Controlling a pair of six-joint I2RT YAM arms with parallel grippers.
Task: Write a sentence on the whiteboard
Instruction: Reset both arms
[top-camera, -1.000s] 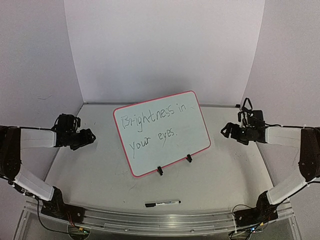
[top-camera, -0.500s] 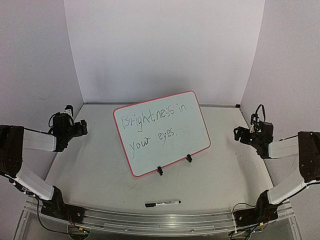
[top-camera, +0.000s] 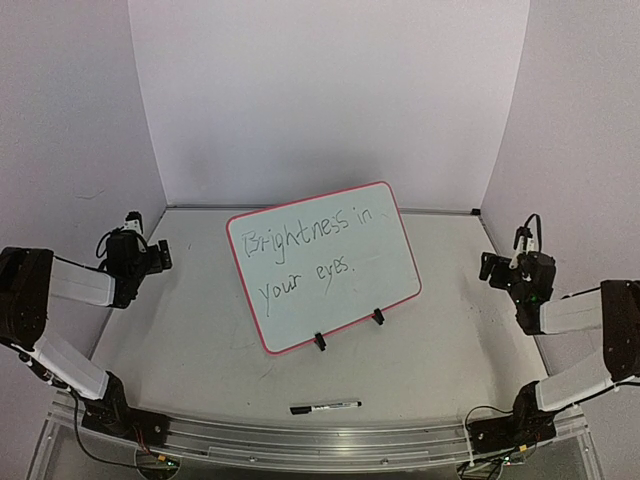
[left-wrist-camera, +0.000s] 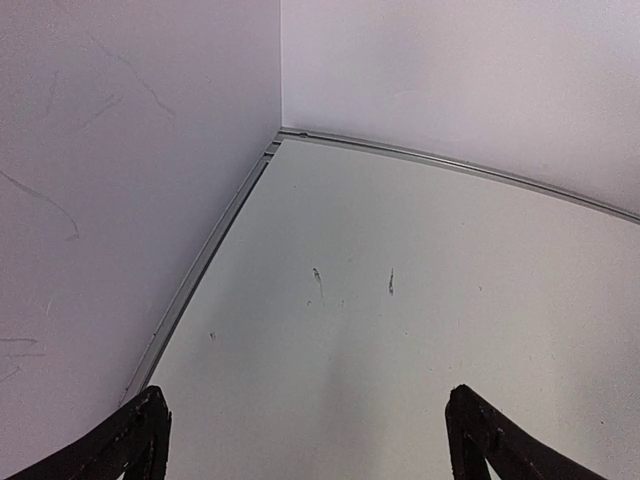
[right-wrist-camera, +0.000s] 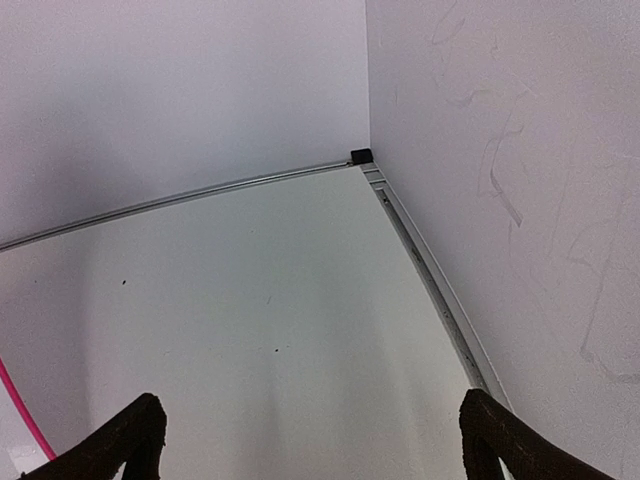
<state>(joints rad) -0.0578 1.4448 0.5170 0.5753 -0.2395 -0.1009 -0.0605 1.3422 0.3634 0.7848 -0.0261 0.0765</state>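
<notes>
The whiteboard (top-camera: 330, 290) with a red-pink frame stands tilted on two black clip feet in the middle of the table. The sentence (top-camera: 305, 250) reads "Brightness in your eyes." in two dark lines. My left gripper (top-camera: 160, 252) is far left of the board, open and empty; its wrist view shows both fingertips (left-wrist-camera: 135, 440) wide apart over bare table. My right gripper (top-camera: 490, 268) is far right of the board, open and empty, fingertips (right-wrist-camera: 500, 425) wide apart. A sliver of the board's pink frame (right-wrist-camera: 20, 415) shows in the right wrist view.
A slim black marker pen (top-camera: 325, 407) lies on the table in front of the board, near the front rail (top-camera: 300, 440). White walls enclose the table at the back and both sides, with a metal strip (left-wrist-camera: 200, 265) along the base.
Both arms have drawn back from the board towards the side walls, the left gripper leftward and the right gripper rightward. The board and marker have not moved.
</notes>
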